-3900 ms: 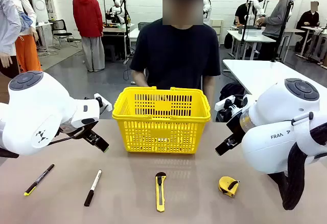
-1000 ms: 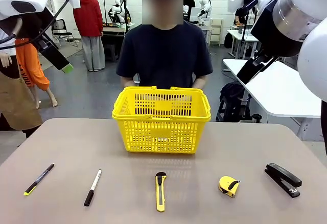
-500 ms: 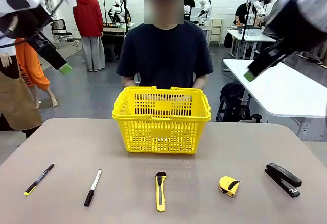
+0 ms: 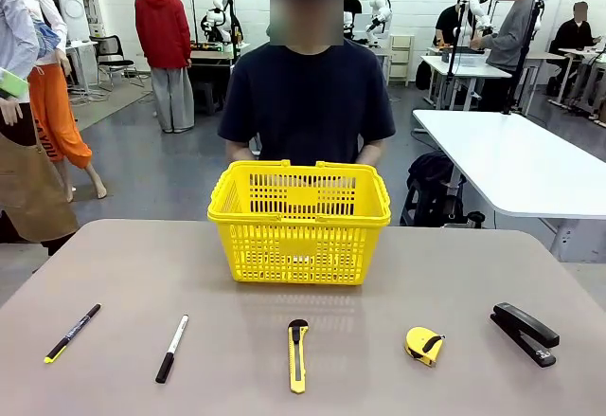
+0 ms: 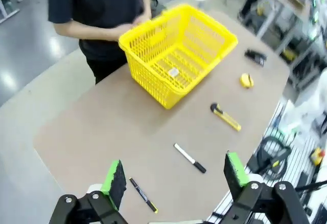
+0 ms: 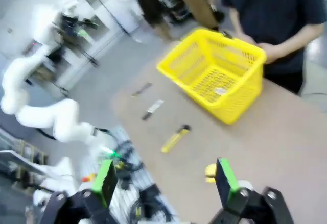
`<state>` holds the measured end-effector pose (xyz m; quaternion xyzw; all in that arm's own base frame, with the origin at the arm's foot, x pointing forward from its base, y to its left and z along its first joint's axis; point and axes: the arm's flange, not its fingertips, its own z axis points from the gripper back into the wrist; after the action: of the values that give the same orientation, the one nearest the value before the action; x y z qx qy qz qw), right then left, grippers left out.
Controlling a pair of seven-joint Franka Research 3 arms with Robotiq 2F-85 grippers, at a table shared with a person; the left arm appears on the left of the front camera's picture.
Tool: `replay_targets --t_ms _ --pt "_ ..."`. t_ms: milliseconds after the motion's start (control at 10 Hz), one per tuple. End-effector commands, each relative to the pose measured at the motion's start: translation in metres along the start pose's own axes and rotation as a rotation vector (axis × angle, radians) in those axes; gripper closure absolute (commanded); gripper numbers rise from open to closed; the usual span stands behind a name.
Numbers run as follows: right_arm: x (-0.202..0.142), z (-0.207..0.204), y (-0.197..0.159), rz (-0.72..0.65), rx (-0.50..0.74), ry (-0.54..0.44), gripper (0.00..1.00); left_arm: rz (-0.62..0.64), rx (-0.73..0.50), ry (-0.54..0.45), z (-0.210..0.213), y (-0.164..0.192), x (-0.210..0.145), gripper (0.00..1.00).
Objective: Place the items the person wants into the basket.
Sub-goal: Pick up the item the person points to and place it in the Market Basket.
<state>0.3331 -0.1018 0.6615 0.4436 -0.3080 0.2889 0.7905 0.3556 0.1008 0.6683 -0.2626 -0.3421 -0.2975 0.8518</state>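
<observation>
Right now, across the worktop (image 4: 454,274), the person (image 4: 306,94) is standing just behind the basket (image 4: 299,222). My left hand (image 5: 174,174) and right hand (image 6: 165,178) are hovering high, fingers apart, gripping nothing. Knife (image 4: 297,354), marker (image 4: 172,348) and pen (image 4: 72,333) are lying along the near edge.

The bright yellow lattice basket (image 4: 298,236) in front of me looks like smooth, slightly glossy plastic. Grey-brown tabletop (image 4: 114,264) is matt and smooth. Green pads (image 5: 114,181) on my left gripper (image 5: 174,163) look matt, rubbery.
</observation>
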Motion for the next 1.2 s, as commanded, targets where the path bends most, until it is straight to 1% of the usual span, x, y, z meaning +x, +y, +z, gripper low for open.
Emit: replay_targets --t_ms 0,100,200,400,600,700,900,1000,1100 --pt "-0.009 0.021 -0.032 -0.087 0.074 -0.046 0.00 0.043 -0.078 -0.182 0.016 0.042 -0.021 0.00" --pt "-0.021 0.036 -0.043 -0.079 0.086 -0.086 0.00 0.044 -0.096 -0.256 0.029 0.061 -0.039 0.00" --pt "-0.031 0.046 -0.050 -0.067 0.065 -0.080 0.00 0.023 -0.120 -0.299 0.039 0.074 -0.057 0.00" --pt "-0.042 0.056 -0.053 -0.046 0.029 -0.062 0.00 -0.111 -0.244 -0.323 0.059 0.084 -0.083 0.00" --pt "-0.046 0.064 -0.046 -0.027 0.012 -0.045 0.00 -0.155 -0.264 -0.173 0.072 0.087 -0.097 0.00" --pt "-0.047 0.070 -0.040 -0.024 -0.007 -0.022 0.00 -0.166 -0.275 -0.103 0.074 0.083 -0.100 0.00" --pt "-0.053 0.079 -0.025 -0.003 -0.047 0.039 0.00 -0.198 -0.286 0.023 0.086 0.090 -0.104 0.00" --pt "-0.058 0.086 -0.017 0.000 -0.080 0.074 0.00 -0.203 -0.283 0.060 0.092 0.097 -0.109 0.00" --pt "-0.062 0.092 -0.010 0.009 -0.100 0.098 0.00 -0.209 -0.280 0.066 0.093 0.097 -0.111 0.00"
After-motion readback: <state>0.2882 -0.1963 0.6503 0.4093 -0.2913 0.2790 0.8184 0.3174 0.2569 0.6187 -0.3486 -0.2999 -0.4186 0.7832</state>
